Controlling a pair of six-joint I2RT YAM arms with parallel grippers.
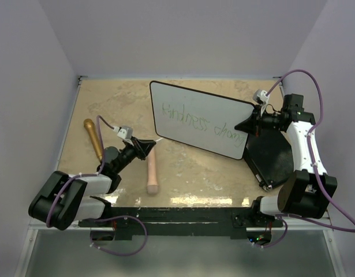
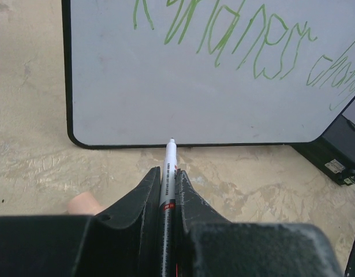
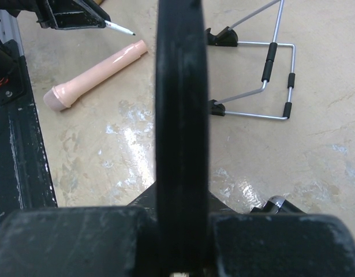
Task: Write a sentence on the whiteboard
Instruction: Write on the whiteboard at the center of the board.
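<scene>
The whiteboard (image 1: pixel 197 118) stands tilted in the middle of the table, and its black rim (image 3: pixel 181 104) runs up the centre of the right wrist view. On it is the sentence (image 1: pixel 197 124) in thin green handwriting (image 2: pixel 240 46), reading about "kindness chang". My right gripper (image 1: pixel 250 123) is shut on the board's right edge, with the rim filling the gap at its jaws (image 3: pixel 181 199). My left gripper (image 1: pixel 144 147) is shut on a white marker (image 2: pixel 168 164). The marker's tip sits right at the board's lower rim near the left corner (image 2: pixel 85 141); whether it touches is unclear.
A pink cylinder (image 1: pixel 152 170) lies on the table just right of my left gripper. A golden-brown handle (image 1: pixel 93 138) lies at the left. A black flat case (image 1: pixel 274 156) lies under my right arm. A wire stand (image 3: pixel 269 75) sits behind the board.
</scene>
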